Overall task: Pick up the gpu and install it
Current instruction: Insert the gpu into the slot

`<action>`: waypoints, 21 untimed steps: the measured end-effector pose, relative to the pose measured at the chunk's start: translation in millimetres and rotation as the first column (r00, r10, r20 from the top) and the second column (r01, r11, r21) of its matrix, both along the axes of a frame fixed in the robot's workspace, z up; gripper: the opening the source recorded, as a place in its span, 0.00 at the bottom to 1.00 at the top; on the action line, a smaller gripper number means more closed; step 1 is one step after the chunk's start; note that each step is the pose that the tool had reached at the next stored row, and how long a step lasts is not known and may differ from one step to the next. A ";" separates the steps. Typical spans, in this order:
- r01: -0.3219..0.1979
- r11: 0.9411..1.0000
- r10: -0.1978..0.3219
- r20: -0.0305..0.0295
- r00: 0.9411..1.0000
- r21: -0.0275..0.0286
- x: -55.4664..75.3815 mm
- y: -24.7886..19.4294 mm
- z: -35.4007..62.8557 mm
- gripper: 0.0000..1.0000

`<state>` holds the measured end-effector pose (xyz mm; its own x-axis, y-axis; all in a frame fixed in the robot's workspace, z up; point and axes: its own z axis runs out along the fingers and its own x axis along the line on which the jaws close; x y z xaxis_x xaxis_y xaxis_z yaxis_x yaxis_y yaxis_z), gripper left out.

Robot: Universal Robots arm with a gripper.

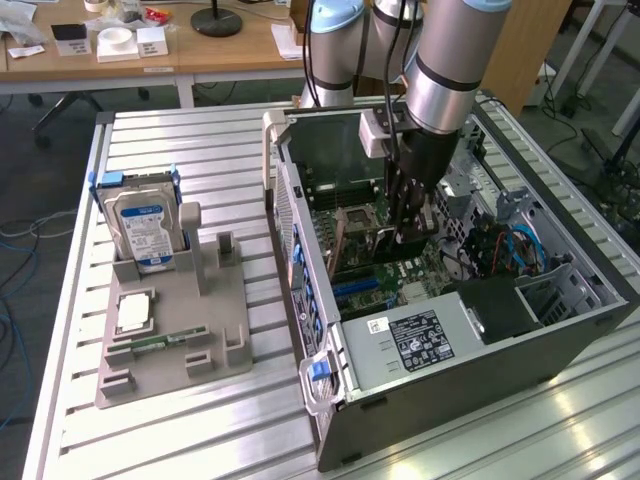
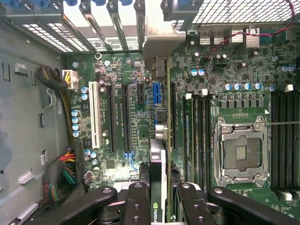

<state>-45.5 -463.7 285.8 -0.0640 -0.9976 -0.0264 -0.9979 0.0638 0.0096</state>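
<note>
**Gripper (image 2: 161,206) grips gpu (image 2: 158,164) over motherboard (image 2: 117,70)**

Its fingers are clamped on the gpu, which hangs edge-on inside the open computer case (image 1: 400,400), close above the blue slot (image 2: 157,93). To seat it well, I judge the card should stay upright and parallel to the blue slot, with its silver bracket toward the case wall beyond that slot.

Exterior view: high vantage, angled down over slatted table (image 1: 200,140) onto open computer case (image 1: 430,410), mid-range. Wrist view: behind gripper (image 2: 161,190), close, facing motherboard (image 2: 122,93). 2 views share case interior, motherboard slots.
</note>
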 end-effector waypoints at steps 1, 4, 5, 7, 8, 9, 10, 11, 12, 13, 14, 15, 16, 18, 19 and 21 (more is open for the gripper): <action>0.000 1.000 0.000 0.000 1.000 0.000 0.0 0.0 -0.5 0.27; 0.000 1.000 0.000 0.000 1.000 0.000 0.0 0.0 -2.1 0.27; 0.000 1.000 0.000 0.000 1.000 0.000 0.0 0.0 -2.2 0.27; 0.000 1.000 0.000 0.000 1.000 0.000 0.0 0.0 -2.2 0.27; 0.000 1.000 0.000 0.000 1.000 0.000 0.0 0.0 -2.2 0.27; 0.000 1.000 0.000 0.000 1.000 0.000 0.0 0.0 -2.3 0.27; 0.000 1.000 0.000 0.000 1.000 0.000 0.0 0.0 -2.3 0.27; 0.000 1.000 0.000 0.000 1.000 0.000 0.0 0.1 -3.0 0.27; 0.000 1.000 0.000 0.000 1.000 0.000 0.0 0.0 -3.9 0.27; 0.000 1.000 0.000 0.000 1.000 0.000 0.0 0.0 -4.9 0.27; 0.000 1.000 0.000 0.000 1.000 0.000 0.0 0.0 -5.9 0.27; 0.000 1.000 0.000 0.000 1.000 0.000 0.0 0.0 -6.9 0.27; 0.000 1.000 0.000 0.000 1.000 0.000 0.0 0.0 -7.9 0.27; 0.000 1.000 0.000 0.000 1.000 0.000 0.0 0.0 -9.1 0.27; 0.000 1.000 0.000 0.000 1.000 0.000 0.0 0.0 -9.1 0.27; 0.000 1.000 0.000 0.000 1.000 0.000 0.0 0.0 -9.1 0.27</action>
